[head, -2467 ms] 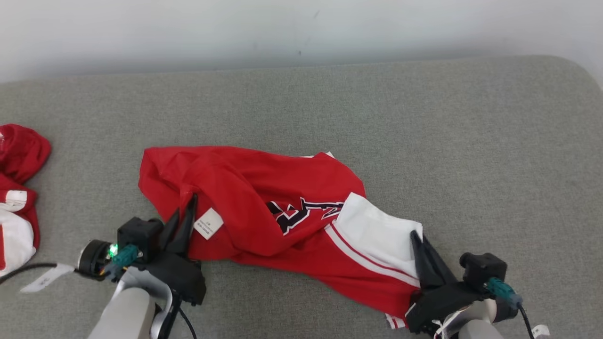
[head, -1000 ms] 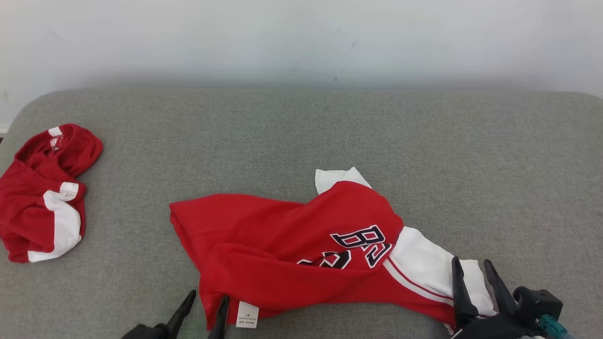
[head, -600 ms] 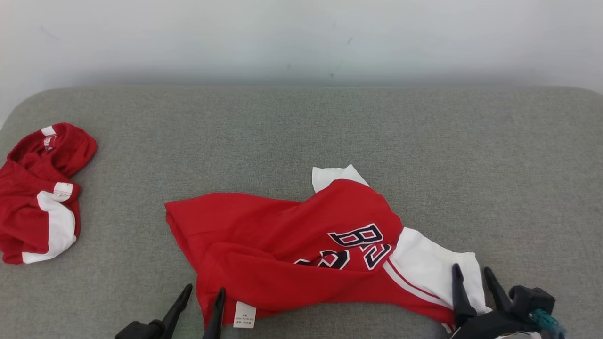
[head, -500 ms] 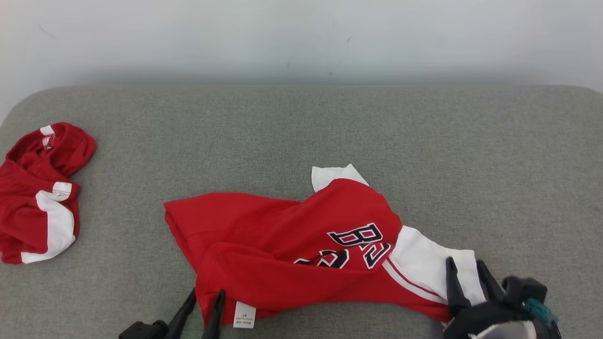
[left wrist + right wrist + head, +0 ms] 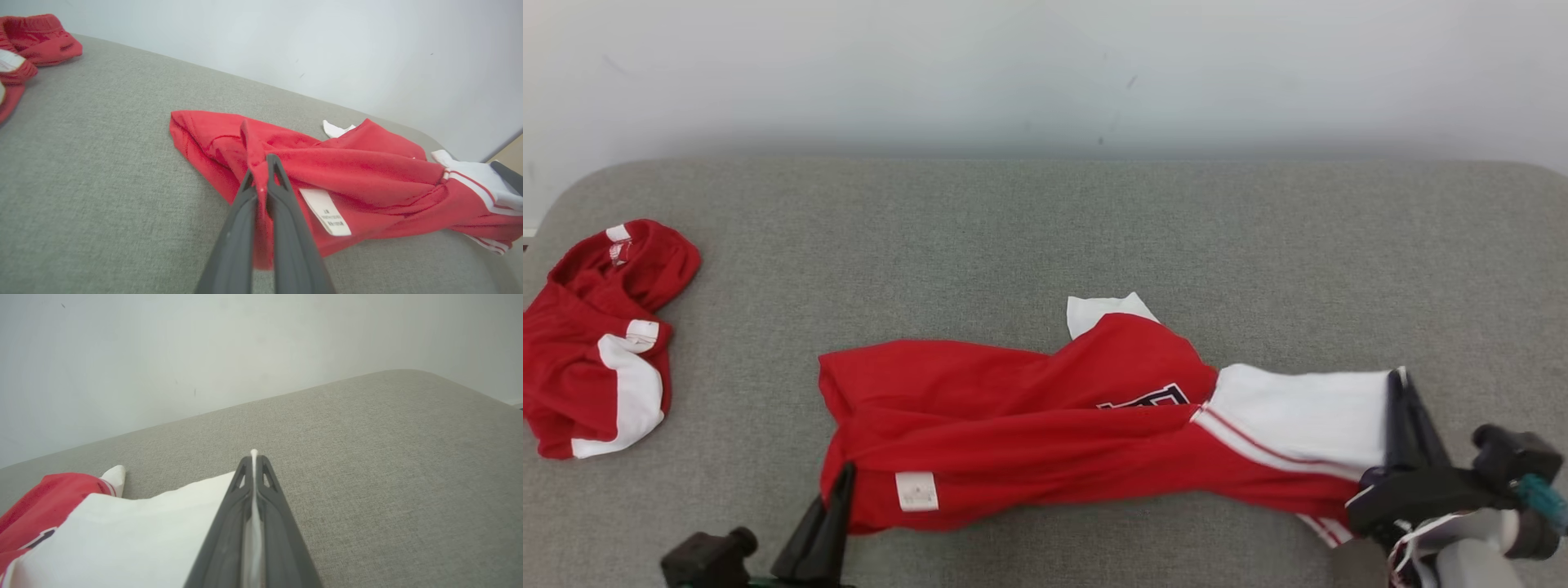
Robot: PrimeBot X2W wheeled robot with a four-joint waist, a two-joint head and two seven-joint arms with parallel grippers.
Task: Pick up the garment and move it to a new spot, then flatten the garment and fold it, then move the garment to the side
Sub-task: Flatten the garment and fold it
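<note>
grey fabric cushion (image 5: pixel 1045 237), rounded corners, plain white wall (image 5: pixel 1045 73)

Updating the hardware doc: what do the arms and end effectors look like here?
The left end effector and right end effector have two long dark-grey tapered fingers, slotted near the tips. Right wrist: black housing, teal connector, pale grey forearm.

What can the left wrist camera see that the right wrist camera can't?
Left wrist camera: the left pincer shut on a red fold of the jersey, its white label, and another red garment far off. Right wrist camera: how the right pincer is shut on the jersey's white edge. Shared: the jersey, the grey cushion and the pale wall.
</note>
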